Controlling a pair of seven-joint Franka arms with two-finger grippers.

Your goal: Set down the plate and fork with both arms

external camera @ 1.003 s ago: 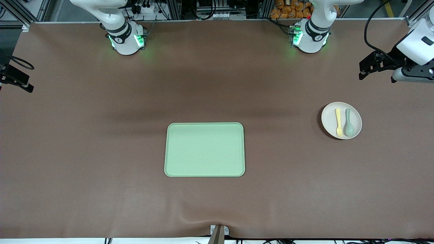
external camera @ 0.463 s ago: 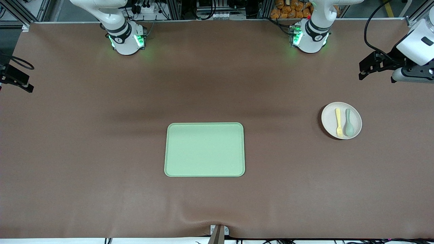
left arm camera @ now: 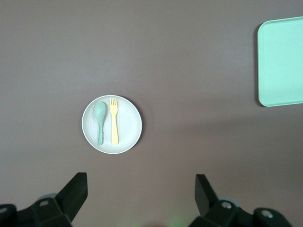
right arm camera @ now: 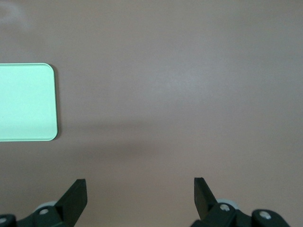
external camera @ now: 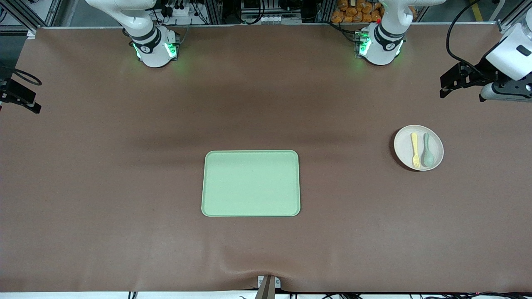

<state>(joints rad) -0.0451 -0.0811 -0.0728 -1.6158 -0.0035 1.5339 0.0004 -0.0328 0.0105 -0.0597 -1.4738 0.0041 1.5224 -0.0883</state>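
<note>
Jaws apart on both arms, the left gripper (left arm camera: 137, 198) hangs nearest the plate (external camera: 418, 148) at frame right, where the fork (external camera: 415, 149) lies lengthwise beside a spoon (external camera: 427, 150).

Your front camera sits high across the bench (external camera: 104, 187), facing the two arm bases along its top edge and taking in nearly the whole brown surface at once. Your left wrist camera looks straight down from well above the bench, its own left claw (left arm camera: 141, 189) framing the lower edge with jaws wide; it sees the plate (left arm camera: 112, 124) and one end of the tray (left arm camera: 281, 61). Your right wrist camera also looks straight down from high up, past the right claw (right arm camera: 140, 190), jaws wide, catching a corner of the same tray. All three views share the tray; the plate shows only in the front and left wrist views
</note>
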